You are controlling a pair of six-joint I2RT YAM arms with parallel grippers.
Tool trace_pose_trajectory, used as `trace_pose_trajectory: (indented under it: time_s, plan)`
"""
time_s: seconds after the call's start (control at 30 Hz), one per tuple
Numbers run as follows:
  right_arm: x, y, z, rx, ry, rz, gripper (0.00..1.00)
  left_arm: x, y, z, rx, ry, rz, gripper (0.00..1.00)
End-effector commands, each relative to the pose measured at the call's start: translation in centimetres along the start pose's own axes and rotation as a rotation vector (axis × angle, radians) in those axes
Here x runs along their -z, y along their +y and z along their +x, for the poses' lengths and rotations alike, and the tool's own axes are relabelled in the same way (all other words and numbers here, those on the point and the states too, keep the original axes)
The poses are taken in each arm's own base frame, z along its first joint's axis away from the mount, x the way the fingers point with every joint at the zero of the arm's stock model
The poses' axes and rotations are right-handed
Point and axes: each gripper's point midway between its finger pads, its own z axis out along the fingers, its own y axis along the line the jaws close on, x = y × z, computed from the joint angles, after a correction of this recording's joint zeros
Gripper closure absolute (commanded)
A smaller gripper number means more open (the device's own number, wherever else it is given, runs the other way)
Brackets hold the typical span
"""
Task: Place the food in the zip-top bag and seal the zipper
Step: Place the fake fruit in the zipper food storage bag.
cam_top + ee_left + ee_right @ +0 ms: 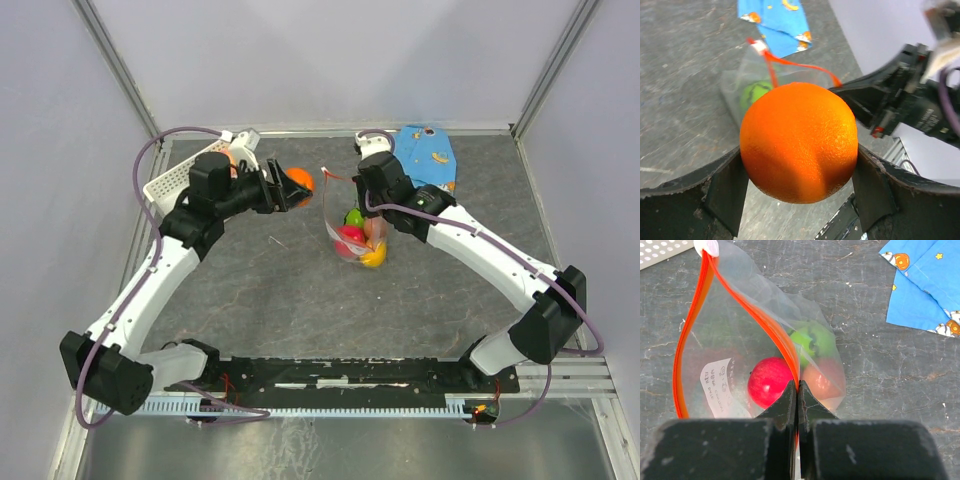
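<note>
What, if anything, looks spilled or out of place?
Nothing stands out. The right gripper pinches the zipper of the zip-top bag, holding it open with fruits inside; the left gripper holds the orange; no spill shows.

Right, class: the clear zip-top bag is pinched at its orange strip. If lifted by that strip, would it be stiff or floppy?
Probably floppy: the bag is thin, crinkled film, and its zipper bows open beside where the fingers of the right gripper pinch it. Likely bottom-heavy too: the red fruit and others sit low inside, so it may sag and swing.
</note>
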Motion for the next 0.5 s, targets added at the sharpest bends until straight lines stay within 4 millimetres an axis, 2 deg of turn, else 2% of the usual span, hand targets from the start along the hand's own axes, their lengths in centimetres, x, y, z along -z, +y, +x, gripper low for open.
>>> trace_pose_trajectory:
  time_s: [0.0, 0.07, 0.2, 0.47]
  plan:
    - [1.9, 1.0, -2.8, -0.037, -0.073, -0.059, 0.98, -0.1, -5.6, -2.3, -0.137, -0.112, 0.191, 0.55]
    - [2.4, 1.1, -3.2, -0.041, -0.083, -0.072, 0.98, -0.7, -6.7, -2.0, -0.188, -0.117, 0.223, 0.55]
    - [3.0, 1.2, -3.7, -0.043, -0.088, -0.087, 0.99, -1.9, -7.7, -1.2, -0.282, -0.116, 0.262, 0.55]
    - [3.9, 1.8, -4.2, -0.059, -0.090, -0.128, 0.98, -3.7, -6.4, 0.7, -0.434, -0.102, 0.271, 0.55]
